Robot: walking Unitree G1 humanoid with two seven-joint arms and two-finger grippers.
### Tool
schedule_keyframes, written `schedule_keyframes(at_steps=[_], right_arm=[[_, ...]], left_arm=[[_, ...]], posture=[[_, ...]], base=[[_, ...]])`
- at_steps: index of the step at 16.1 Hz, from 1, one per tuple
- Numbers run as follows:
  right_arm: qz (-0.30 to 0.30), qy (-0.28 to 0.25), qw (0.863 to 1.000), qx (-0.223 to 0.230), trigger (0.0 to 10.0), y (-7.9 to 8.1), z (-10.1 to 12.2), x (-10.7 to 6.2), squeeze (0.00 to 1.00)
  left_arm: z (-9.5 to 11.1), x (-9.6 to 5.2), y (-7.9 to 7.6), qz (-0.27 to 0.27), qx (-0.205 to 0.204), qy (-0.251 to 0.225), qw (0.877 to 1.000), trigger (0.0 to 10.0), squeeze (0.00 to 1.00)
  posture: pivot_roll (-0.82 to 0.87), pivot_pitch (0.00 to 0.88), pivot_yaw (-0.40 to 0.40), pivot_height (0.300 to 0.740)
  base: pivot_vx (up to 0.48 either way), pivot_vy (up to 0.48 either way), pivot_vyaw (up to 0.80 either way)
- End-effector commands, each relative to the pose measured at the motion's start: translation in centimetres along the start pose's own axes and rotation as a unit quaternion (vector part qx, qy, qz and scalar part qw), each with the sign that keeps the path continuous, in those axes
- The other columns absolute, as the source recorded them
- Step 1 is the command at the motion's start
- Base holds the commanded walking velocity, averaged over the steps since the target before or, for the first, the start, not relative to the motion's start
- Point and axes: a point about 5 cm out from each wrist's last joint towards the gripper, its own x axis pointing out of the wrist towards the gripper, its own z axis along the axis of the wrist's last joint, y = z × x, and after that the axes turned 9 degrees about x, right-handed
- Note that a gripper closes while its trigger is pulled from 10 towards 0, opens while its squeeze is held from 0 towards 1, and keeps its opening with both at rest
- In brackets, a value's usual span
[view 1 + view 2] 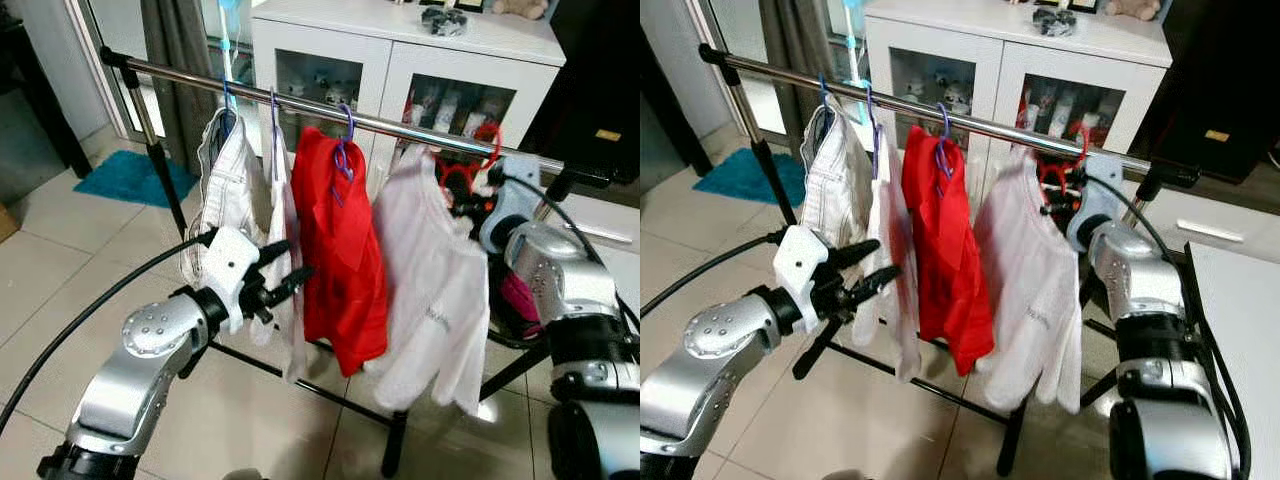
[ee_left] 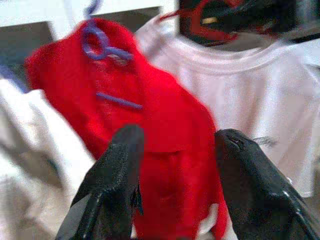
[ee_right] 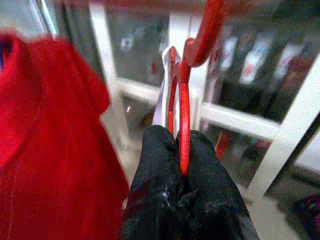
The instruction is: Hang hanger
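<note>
Right gripper [image 3: 182, 172] clamps red hanger [image 3: 186, 95] up at rail [image 1: 400, 124]

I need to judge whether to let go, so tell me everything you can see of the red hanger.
The red hanger looks like thin glossy plastic, with a curved hook on top. It carries the white shirt at the rail's right end, beside the red garment. The right gripper is shut on its arm below the hook. The hook is up at the rail; whether it rests on it is unclear.

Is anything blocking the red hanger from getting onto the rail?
Nothing visible does. The right gripper is shut on the red hanger, whose hook is at the rail, right of the red garment.
</note>
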Motion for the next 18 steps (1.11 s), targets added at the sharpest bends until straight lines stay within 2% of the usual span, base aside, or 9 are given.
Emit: schedule_keyframes(at_steps=[1,3,4,6,8,9,11,18], right_arm=[[0.001,-0.049,0.999,0.014,0.0,0.5,1.6,-0.8,0.00],[0.002,-0.060,0.998,0.019,0.0,1.1,1.2,-1.5,0.00],[0.013,-0.078,0.997,0.024,0.0,2.0,0.5,-2.4,0.00],[0.017,-0.096,0.994,0.052,0.0,3.0,-1.3,-4.0,0.00],[0.008,-0.082,0.994,0.077,0.0,4.1,-4.1,-5.7,0.00],[0.009,-0.074,0.994,0.077,0.0,4.4,-4.6,-6.0,0.00],[0.022,-0.055,0.997,0.055,0.0,5.4,-5.5,-6.1,0.00],[0.057,-0.022,0.998,0.034,0.0,6.7,-6.2,-6.1,0.00]], left_arm=[[-0.2,-0.1,0.4,0.034,0.011,0.010,0.999,10.0,0.00],[-0.5,-0.2,0.4,0.050,0.011,0.016,0.999,10.0,0.00],[-0.6,-0.3,0.4,0.060,0.010,0.016,0.998,10.0,0.00],[-0.6,-0.2,0.1,0.070,0.001,0.012,0.997,10.0,0.00],[-0.8,-0.2,-0.5,0.068,-0.011,0.012,0.998,10.0,0.00],[-0.8,-0.2,-0.6,0.069,-0.013,0.012,0.997,10.0,0.00],[-1.1,-0.2,-0.9,0.068,-0.020,0.014,0.997,10.0,0.00],[-1.3,-0.5,-1.4,0.071,-0.031,0.017,0.997,10.0,0.00]], posture=[[0.04,0.000,-0.051,0.740],[0.04,0.000,-0.053,0.740],[0.04,0.000,-0.055,0.740],[0.04,0.000,-0.059,0.740],[0.03,0.000,-0.051,0.740],[0.03,0.000,-0.051,0.740],[0.02,0.000,-0.051,0.740],[0.02,0.000,-0.073,0.740]], base=[[0.000,0.000,0.00],[0.000,0.000,0.00],[0.000,0.000,0.00],[0.000,0.000,0.00],[0.000,0.000,0.00],[0.000,0.000,0.00],[0.000,0.000,0.00],[0.000,0.000,0.00]])
